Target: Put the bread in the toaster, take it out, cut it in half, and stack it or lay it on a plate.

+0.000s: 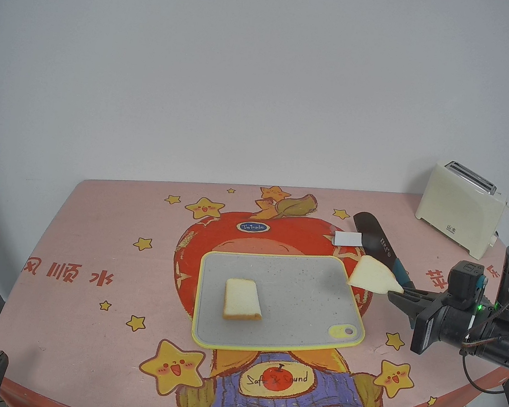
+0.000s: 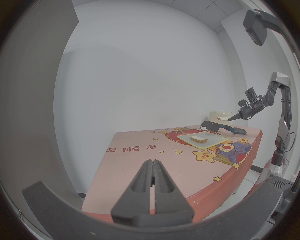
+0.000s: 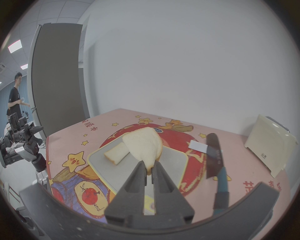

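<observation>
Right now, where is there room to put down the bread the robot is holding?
The cutting board is bare from the small bread piece to its right edge. The table left of it is bare too. Crowded: around the knife, white card and toaster.

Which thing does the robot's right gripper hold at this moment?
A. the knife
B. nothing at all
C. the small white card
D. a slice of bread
D: the right gripper has its jaws shut on the edge of a bread slice, while the knife lies untouched on the table.
</observation>
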{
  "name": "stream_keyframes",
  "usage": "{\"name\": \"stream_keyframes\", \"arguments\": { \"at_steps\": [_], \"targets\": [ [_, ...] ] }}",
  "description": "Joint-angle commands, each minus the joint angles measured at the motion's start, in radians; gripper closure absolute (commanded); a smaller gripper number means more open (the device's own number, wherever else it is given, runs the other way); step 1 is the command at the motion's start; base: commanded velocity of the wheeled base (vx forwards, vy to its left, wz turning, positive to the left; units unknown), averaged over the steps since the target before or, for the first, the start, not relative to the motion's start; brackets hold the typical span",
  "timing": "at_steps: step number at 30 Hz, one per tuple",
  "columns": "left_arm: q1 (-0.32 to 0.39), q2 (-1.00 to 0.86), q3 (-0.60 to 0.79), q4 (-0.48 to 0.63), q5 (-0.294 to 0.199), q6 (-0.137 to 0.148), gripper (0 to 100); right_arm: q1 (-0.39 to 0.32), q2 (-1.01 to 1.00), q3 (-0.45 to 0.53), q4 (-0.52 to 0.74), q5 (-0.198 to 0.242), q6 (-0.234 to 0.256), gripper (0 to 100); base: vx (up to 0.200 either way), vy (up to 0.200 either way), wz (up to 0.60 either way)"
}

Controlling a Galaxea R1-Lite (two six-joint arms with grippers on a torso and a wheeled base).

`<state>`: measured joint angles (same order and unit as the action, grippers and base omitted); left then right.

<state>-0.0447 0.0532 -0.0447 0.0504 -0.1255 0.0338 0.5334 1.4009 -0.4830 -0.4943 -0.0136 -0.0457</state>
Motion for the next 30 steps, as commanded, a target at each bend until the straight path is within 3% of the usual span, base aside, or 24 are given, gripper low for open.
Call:
{"name": "stream_keyframes", "arguments": {
  "at_steps": [1, 15, 30],
  "targets": [
    [0.0, 0.002, 0.0, 0.0, 0.0, 0.0, 100, 0.002, -0.003, 0.006, -0.001, 0.001, 0.0, 100, 0.0, -0.2, 0.0],
    [0.0, 0.002, 0.0, 0.0, -0.002, 0.0, 100, -0.029, -0.016, 0.006, -0.001, 0.001, 0.001, 100, 0.0, -0.2, 0.0],
    [0.0, 0.002, 0.0, 0.0, -0.002, 0.0, 100, -0.108, -0.013, 0.096, -0.001, 0.006, 0.003, 100, 0.0, 0.0, 0.0]
  ]
}}
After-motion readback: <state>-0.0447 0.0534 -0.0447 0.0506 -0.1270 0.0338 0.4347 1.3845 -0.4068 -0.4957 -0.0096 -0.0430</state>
